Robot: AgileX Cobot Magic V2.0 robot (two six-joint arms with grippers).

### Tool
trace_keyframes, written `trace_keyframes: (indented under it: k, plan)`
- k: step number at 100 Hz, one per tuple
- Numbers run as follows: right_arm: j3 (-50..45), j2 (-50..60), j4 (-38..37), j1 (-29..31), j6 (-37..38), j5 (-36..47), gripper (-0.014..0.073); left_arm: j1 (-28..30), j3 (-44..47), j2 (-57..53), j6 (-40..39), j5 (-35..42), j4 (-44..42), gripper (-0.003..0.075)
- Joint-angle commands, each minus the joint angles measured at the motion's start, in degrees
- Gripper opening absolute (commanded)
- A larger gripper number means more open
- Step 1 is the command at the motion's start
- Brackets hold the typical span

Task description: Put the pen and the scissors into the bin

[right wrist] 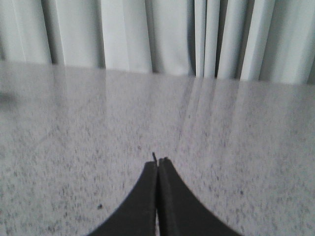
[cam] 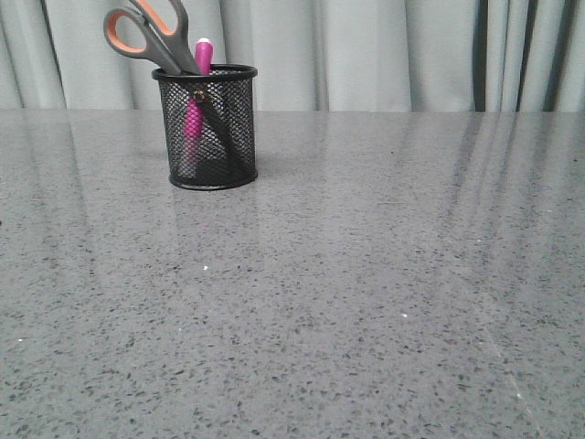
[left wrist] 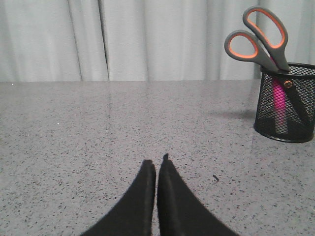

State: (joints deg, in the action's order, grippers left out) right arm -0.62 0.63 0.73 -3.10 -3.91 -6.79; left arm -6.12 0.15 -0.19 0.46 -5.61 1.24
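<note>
Scissors, pen binned; grippers apparently closed, empty.

Looks like a staged lab or studio setup: bare grey speckled stone-look tabletop, pale pleated curtain as backdrop right behind it, office-type mesh pencil cup the only prop.

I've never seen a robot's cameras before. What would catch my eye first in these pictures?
Probably the black mesh bin standing alone at the far left of the grey speckled table, with grey-and-orange scissors poking handles-up out of it and a bright pink pen beside them. Next, in each wrist view, the dark pointed fingers of the left gripper and right gripper, pressed together and empty.
</note>
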Motion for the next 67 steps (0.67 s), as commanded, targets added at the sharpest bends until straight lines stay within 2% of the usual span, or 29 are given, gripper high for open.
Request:
trace_keyframes:
  k: [1,67]
  plan:
    - [-0.98,1.03,-0.73,0.23,-0.67,1.96,-0.0072,0.19,1.27,-1.55,-0.46,4.40,0.59,-0.0022]
    - [-0.98,1.03,-0.73,0.23,-0.56,2.24,-0.0072,0.19,1.27,-1.55,-0.46,4.40,0.59,-0.0021]
